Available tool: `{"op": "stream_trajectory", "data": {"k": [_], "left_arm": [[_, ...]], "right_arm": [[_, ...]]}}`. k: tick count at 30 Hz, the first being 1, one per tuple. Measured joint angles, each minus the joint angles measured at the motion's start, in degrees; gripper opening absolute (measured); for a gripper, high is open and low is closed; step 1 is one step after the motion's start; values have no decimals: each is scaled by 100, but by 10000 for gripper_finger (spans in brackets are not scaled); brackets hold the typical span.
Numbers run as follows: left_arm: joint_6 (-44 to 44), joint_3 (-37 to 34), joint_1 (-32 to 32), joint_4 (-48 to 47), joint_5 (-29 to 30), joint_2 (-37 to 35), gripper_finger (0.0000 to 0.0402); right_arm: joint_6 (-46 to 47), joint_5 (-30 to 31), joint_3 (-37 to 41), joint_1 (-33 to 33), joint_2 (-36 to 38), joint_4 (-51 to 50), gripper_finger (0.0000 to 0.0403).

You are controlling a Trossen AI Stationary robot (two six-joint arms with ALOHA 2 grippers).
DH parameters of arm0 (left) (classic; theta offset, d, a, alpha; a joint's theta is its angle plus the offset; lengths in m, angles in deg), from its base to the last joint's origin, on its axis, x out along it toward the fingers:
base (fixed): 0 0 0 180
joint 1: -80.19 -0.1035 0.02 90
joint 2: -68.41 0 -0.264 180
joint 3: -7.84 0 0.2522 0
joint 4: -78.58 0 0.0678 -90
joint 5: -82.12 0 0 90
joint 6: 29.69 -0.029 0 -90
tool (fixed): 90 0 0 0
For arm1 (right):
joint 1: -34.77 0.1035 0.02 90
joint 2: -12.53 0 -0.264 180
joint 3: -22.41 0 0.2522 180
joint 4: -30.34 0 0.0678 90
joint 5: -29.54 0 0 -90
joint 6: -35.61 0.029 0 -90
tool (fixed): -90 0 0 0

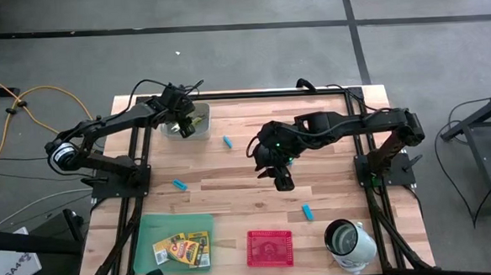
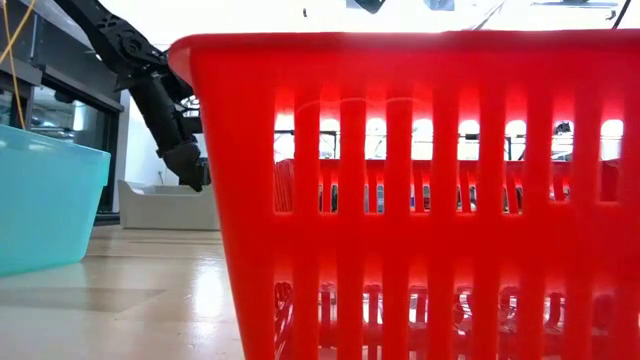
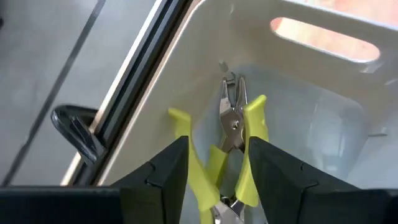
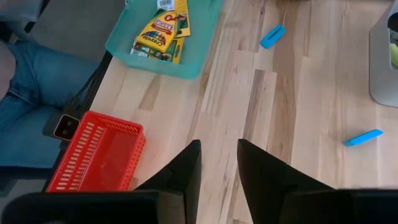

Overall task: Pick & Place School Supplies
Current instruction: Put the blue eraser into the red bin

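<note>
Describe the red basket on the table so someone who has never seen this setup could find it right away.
Start at the wooden table and go to its near edge, the one farthest from both arms' bases. Three containers sit in a row there: the green tray with crayon boxes, the red basket in the middle, and a white-and-metal cup. The basket is the only red one, with slotted sides.

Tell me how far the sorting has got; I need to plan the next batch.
Done: the yellow-orange crayon boxes lie in the green tray, and yellow-green-handled pliers sit in the clear plastic tray. In hand: the left gripper hovers over those pliers, jaws open. Left: four light-blue oblong pieces lie loose on the wooden table, and the red slotted basket looks empty. The right gripper waits mid-table.
</note>
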Motion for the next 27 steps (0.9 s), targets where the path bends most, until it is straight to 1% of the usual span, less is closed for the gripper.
{"op": "stream_trajectory", "data": {"k": [3,10,13,15,18,20,27], "left_arm": [[-230,0,46,91,0,0,161],[-316,0,173,645,0,0,161],[-316,0,273,784,0,-45,161],[-316,0,372,828,0,-119,161],[-258,0,559,826,3,-283,161],[-161,0,719,823,7,-408,161],[279,0,1556,816,-2,-862,161]], "right_arm": [[0,0,0,-2,0,-5,95],[2,50,0,-3,0,-10,95],[35,405,31,-3,-1,-26,95],[208,802,130,-3,0,-49,95],[630,1422,377,-53,-2,-73,95],[1011,1634,579,-159,-2,-57,95],[2491,1662,1391,-572,-2,-64,95]]}}
